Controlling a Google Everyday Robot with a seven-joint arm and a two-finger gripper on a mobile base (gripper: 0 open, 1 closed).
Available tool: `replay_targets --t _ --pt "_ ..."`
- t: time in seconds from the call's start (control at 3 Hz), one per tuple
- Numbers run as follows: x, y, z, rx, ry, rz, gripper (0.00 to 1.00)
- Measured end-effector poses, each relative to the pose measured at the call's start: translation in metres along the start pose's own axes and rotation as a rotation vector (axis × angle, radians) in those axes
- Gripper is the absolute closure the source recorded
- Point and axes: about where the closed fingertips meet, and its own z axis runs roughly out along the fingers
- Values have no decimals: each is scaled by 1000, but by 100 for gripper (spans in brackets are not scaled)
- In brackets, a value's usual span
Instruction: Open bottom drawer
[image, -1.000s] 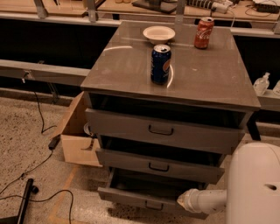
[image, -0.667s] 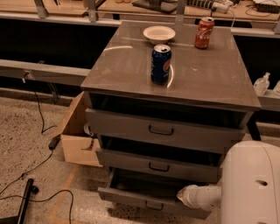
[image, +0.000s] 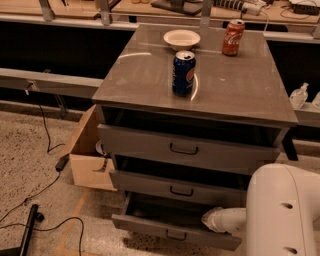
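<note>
Lower right, I am holding my tool (image: 209, 220) at the part-open bottom drawer (image: 145, 227) for pulling; I cannot tell its grip.

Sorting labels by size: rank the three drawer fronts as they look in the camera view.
1. top drawer front
2. middle drawer front
3. bottom drawer front, slimmest, pulled partly out

The gripper reaches into that drawer at its right end.

gripper (image: 207, 220): edged left, at right of bottom drawer (image: 165, 231) | arm housing (image: 280, 210): larger
</note>
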Motion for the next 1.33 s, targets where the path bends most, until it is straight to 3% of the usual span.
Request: replay_targets --t 0.33,1.33 --pt "1 -4 15 -9 7 -5 100" --pt "20 16 49 -112 66 -5 100"
